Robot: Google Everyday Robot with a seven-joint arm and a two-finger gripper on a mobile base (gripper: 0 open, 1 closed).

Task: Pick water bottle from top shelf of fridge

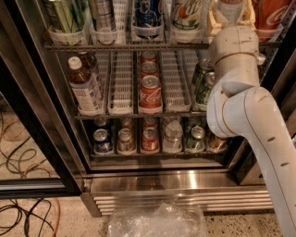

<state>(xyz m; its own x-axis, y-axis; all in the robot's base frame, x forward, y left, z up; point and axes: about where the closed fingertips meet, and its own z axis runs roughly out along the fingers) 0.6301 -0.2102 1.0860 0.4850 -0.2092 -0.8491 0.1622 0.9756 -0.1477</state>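
The pincer is up at the top shelf, near its right end. It shows as tan pieces just above the rounded wrist of the white arm. Those tan pieces stand on either side of the water bottle, of which only a pale lower part shows at the upper edge of view. The pincer is closed, but whether it has a firm hold on the bottle, I cannot tell.

Just right of it on the same shelf is a red Coca-Cola drink. To its left, 4 lanes hold a white-and-green can, a blue can, a silver can and a green can, each behind a rounded translucent front.

From the wrist the arm drops down the right side of the fridge, hiding part of the racks, and leaves the view at the lower right.

1 rack down, a brown tea bottle with a white cap stands at the left. A row of Coca-Cola cans fills the middle lane, with white slotted lane trays on either side. Green cans sit right against the arm's edge. The lowest rack carries a row of small cans.

The black-framed glass door stands open at the left. On the floor, cables lie by the door, and crumpled clear plastic lies in front of the steel base.
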